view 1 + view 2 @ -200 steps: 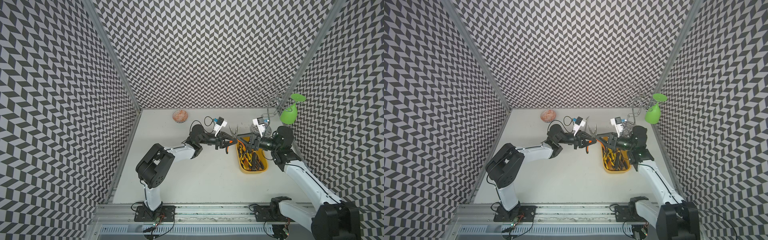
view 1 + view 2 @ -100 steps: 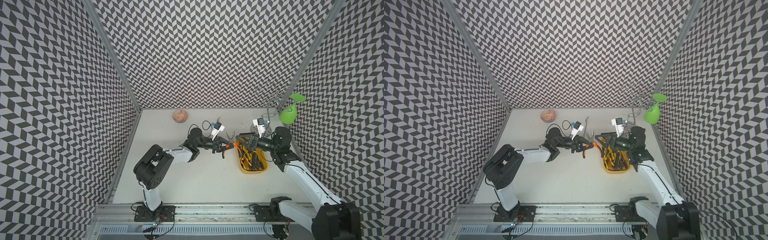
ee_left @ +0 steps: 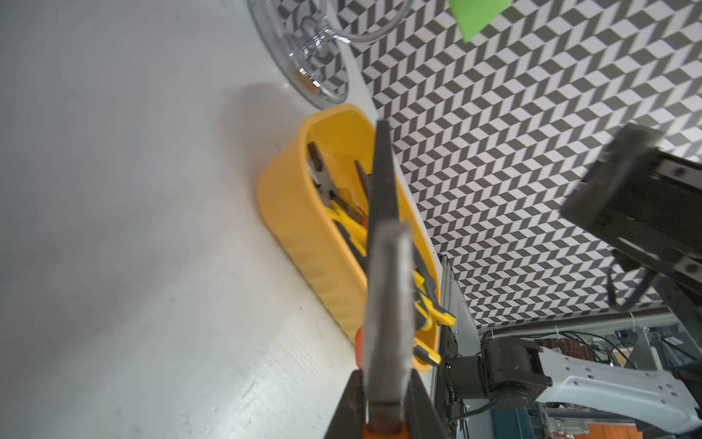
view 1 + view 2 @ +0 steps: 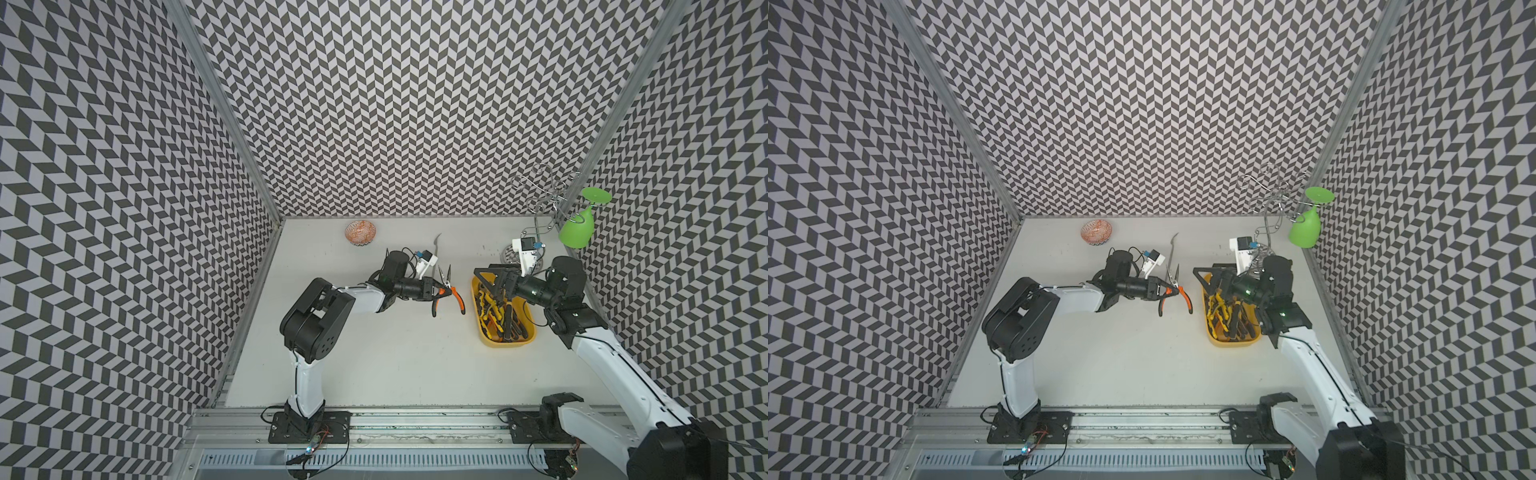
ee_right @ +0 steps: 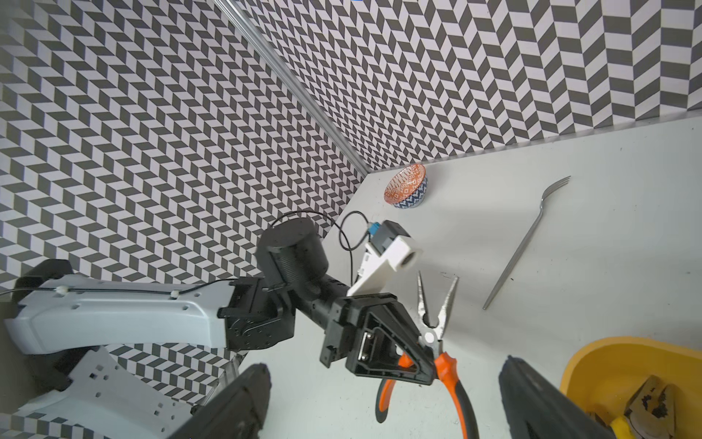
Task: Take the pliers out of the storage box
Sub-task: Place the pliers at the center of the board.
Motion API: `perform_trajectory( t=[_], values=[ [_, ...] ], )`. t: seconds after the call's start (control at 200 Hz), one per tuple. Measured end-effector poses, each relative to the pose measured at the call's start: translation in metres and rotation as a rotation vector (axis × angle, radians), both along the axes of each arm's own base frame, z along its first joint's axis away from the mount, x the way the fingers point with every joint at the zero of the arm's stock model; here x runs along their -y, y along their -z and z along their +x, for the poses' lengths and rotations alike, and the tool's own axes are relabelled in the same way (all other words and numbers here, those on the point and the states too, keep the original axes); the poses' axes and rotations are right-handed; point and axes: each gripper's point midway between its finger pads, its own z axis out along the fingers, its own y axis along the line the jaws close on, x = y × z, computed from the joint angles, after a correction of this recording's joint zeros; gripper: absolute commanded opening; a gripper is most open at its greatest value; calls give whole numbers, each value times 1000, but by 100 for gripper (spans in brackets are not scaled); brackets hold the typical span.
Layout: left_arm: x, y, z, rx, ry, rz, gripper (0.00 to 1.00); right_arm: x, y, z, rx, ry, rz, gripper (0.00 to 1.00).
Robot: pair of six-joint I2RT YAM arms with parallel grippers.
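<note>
Orange-handled pliers [image 4: 454,293] now gripped only by the left hand [image 4: 437,290], the right hand [image 4: 488,284] having let go

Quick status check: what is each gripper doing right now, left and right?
Left gripper: shut on the orange-handled pliers, held outside the storage box.
Right gripper: open, empty, over the box's far end.

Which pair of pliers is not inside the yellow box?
The long-nosed pliers with orange-and-black handles, held by the left gripper beside the storage box. The other pliers all lie inside it.
</note>
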Motion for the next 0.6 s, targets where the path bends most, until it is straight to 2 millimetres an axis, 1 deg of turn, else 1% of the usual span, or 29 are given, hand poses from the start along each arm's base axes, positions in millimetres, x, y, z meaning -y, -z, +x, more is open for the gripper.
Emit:
perform_trajectory(
  t=[0.1, 0.22, 0.285, 0.376, 0.401, 0.426, 0.441, 0.486, 0.501, 0.541, 0.566, 0.601],
  values=[
    [5, 21, 9, -70, -13, 55, 0, 1, 2, 1, -7, 7, -5, 96],
    [4, 39, 13, -131, -31, 106, 0, 2, 4, 1, -12, 12, -9, 96],
    [2, 47, 13, -157, -43, 132, 7, 2, 4, 1, -8, 14, -15, 96],
    [0, 57, 12, -186, -52, 161, 12, 3, 5, 2, -5, 18, -20, 96],
    [0, 60, 12, -197, -53, 167, 16, 3, 5, 2, -5, 19, -21, 96],
    [1, 61, 12, -203, -51, 168, 19, 3, 5, 2, -4, 19, -22, 96],
    [1, 62, 13, -206, -52, 169, 22, 3, 5, 2, -4, 19, -23, 96],
    [2, 63, 14, -210, -50, 169, 25, 3, 5, 2, -5, 22, -24, 96],
    [2, 64, 15, -210, -51, 172, 28, 3, 5, 2, -5, 22, -24, 96],
    [2, 67, 16, -211, -52, 176, 30, 3, 6, 2, -6, 23, -25, 96],
    [1, 69, 15, -219, -55, 182, 33, 3, 6, 3, -7, 24, -26, 96],
    [0, 72, 15, -228, -58, 190, 34, 4, 6, 3, -8, 25, -27, 96]
  ],
)
